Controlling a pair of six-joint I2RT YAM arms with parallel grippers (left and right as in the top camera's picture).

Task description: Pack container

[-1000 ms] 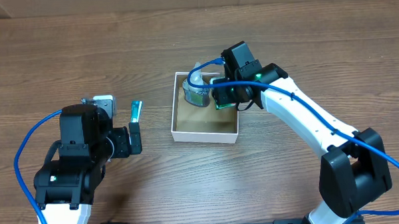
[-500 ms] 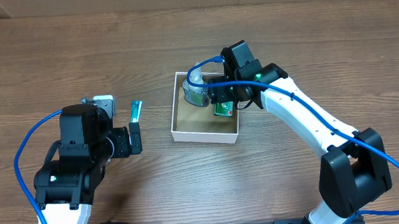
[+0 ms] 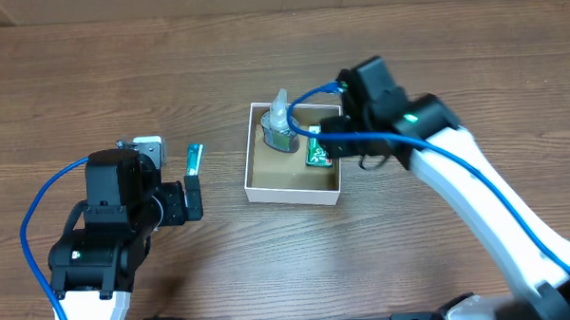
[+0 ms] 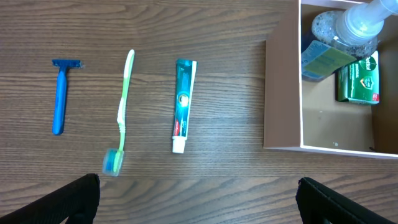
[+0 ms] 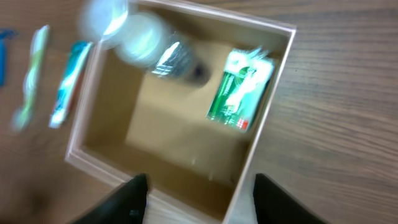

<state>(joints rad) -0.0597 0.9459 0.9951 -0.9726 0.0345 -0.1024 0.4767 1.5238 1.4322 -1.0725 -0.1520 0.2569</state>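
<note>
The container [image 3: 292, 191] is a small white-walled open box with a brown inside at mid-table. A clear pump bottle [image 3: 279, 130] and a green packet [image 3: 317, 151] lie inside it. My right gripper [image 3: 340, 144] hovers open and empty above the box's right edge. In the right wrist view its fingers [image 5: 199, 196] straddle the near wall of the container [image 5: 168, 124], above the green packet [image 5: 239, 90] and the bottle [image 5: 149, 46]. My left gripper [image 4: 198, 202] is open and empty over bare table, left of the container [image 4: 281, 93].
A toothpaste tube [image 4: 184, 104], a green toothbrush [image 4: 122, 112] and a blue razor [image 4: 60, 93] lie side by side on the table left of the box. In the overhead view only the toothpaste [image 3: 195, 159] shows, next to the left arm.
My right gripper let go of the green packet, which now lies in the box. The right arm has risen and drawn back to the right. The left arm has not moved.
</note>
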